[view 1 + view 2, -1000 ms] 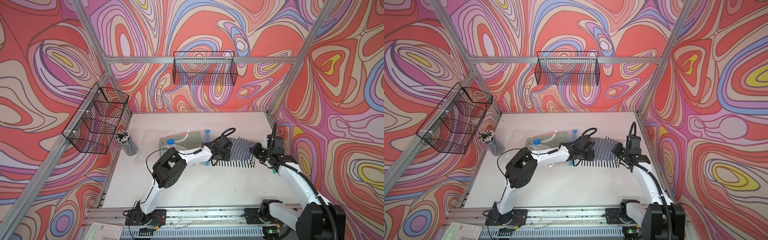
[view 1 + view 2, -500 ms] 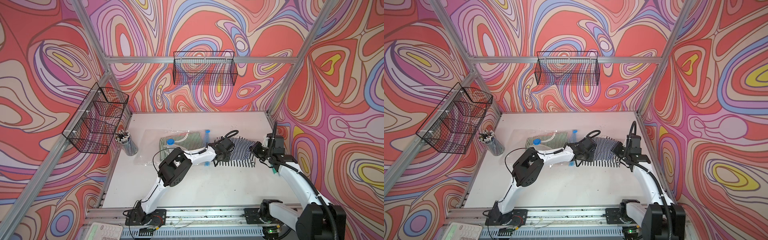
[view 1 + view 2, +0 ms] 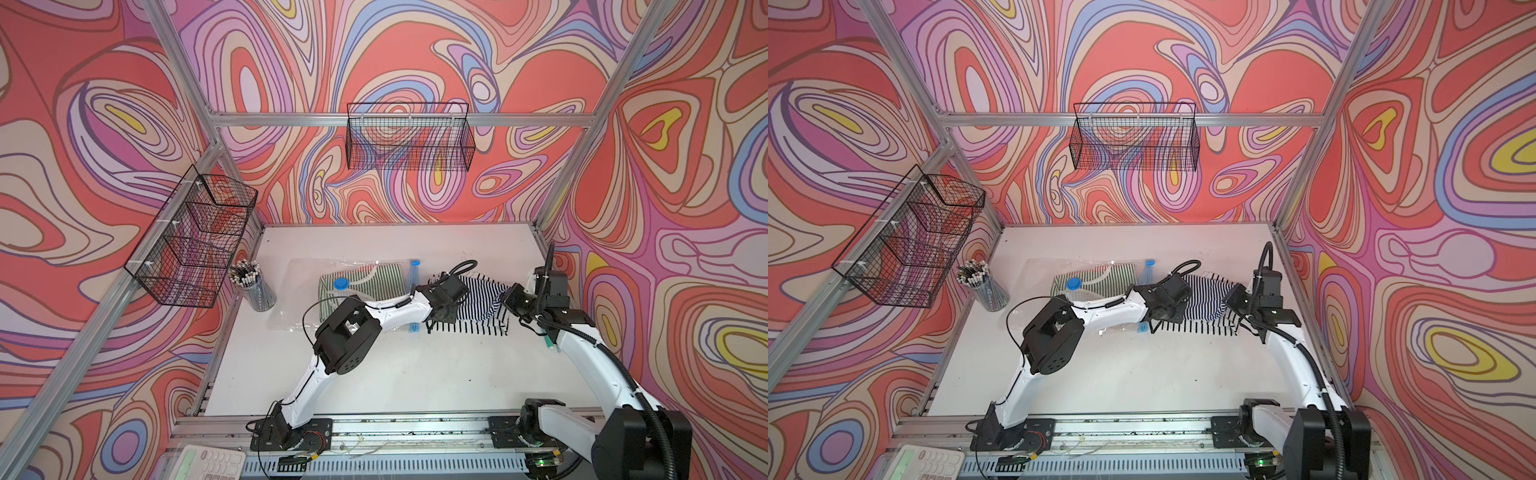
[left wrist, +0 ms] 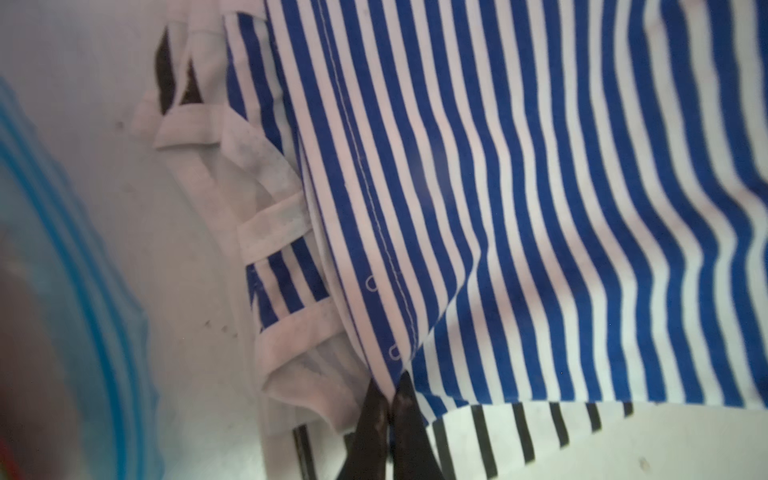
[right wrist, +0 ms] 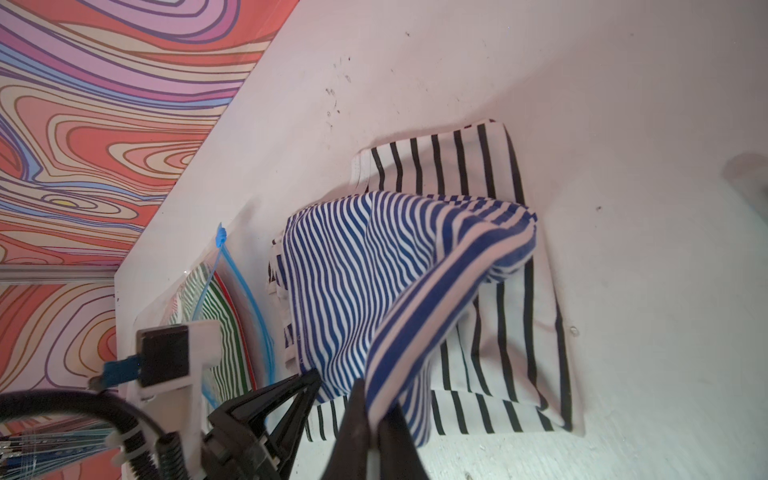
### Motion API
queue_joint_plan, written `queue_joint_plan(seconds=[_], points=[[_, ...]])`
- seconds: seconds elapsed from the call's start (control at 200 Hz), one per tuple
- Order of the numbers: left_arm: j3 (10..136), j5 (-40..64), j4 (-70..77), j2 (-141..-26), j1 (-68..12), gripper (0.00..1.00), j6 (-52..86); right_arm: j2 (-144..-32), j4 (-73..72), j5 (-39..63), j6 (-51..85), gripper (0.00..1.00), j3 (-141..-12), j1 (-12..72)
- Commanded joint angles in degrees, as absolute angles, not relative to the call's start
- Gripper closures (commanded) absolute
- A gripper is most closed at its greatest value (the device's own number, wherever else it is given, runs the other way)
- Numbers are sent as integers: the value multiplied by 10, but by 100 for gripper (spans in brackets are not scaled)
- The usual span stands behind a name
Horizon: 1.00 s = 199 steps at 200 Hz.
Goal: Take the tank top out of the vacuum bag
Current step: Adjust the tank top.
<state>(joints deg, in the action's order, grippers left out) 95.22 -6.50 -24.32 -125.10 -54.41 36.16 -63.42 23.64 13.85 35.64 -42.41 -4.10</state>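
Right pincer point(image 5: 371, 409): clenched on a raised fold of the blue-and-white striped tank top point(image 5: 353, 270), low in the right wrist view. Left pincer point(image 4: 390, 409): likewise clenched, tips meeting on the tank top's hem at the lower centre of the left wrist view.

In both top views, the two pincers just right of centre, facing each other across the tank top, with cloth spanning the gap between them.

Directly beneath the tank top: a black-and-white striped garment point(image 5: 519, 332), flat on the white worktop point(image 3: 415, 374) and showing past the tank top's lower and right edges in a top view.

Vacuum bag point(image 3: 297, 286): flat on the worktop at centre frame, left of the tank top, partly hidden by the left arm. Light-blue zip strip point(image 3: 413, 276) along the bag edge nearest the tank top. Round blue valve cap point(image 3: 341, 284) on the bag's upper face. Inside the bag: a green-and-white striped garment point(image 3: 374, 278). Tank top outside the bag, just beside the zip strip.

Further left: an upright cup of pens point(image 3: 258, 291) near the worktop's left edge. On the left wall, a tiered wire basket point(image 3: 195, 245); on the back wall, upper centre of frame, a long wire basket point(image 3: 409, 141). At the lower left corner, a keypad point(image 3: 212, 463).
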Motion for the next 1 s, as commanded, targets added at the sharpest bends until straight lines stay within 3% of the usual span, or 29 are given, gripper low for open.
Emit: queue_joint_plan(seconds=[0.0, 0.526, 0.581, 0.691, 0.736, 0.841, 0.991], points=[[914, -77, -278, -1164, -545, 100, 351, -620, 245, 120, 345, 100, -426, -44], [840, -5, -309, -1137, -579, 100, 360, -584, 290, 80, 350, 100, -350, -44], [840, -4, -318, -1135, -586, 82, 351, -583, 304, 61, 342, 100, -359, -44], [831, -1, -332, -1116, -592, 57, 342, -580, 328, 20, 334, 49, -389, -44], [821, -9, -332, -1101, -592, 45, 343, -577, 330, 5, 330, 37, -400, -44], [808, -26, -327, -1073, -589, 30, 345, -585, 326, -25, 318, 27, -437, -44], [820, -6, -321, -1071, -561, 28, 349, -638, 277, -21, 303, 27, -455, -44]])
